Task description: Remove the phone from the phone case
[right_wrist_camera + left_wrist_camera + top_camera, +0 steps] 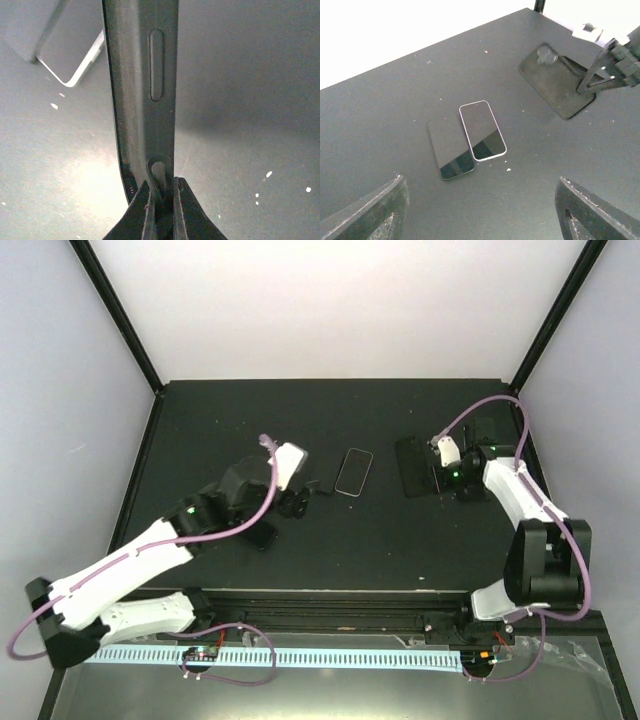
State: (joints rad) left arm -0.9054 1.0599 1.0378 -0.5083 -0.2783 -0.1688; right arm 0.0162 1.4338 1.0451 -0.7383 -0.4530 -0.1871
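The phone [353, 472] lies flat mid-table, dark screen up, with a silvery rim. It also shows in the left wrist view [482, 131] and at the top left of the right wrist view [67, 50]. The empty black case [411, 466] is to its right, held in the air above the table, with its camera hole [547, 54] visible. My right gripper [437, 474] is shut on the case's rim [147, 95], with its fingertips [145, 210] pinching the thin wall. My left gripper [295, 502] is open and empty, just left of the phone, with its fingers [370, 215] spread wide.
A second phone, a black one, lies flat against the silver-rimmed phone's left side. Black frame posts [115, 310] stand at the table's back corners. Small white specks [268, 174] dot the black table [250, 420].
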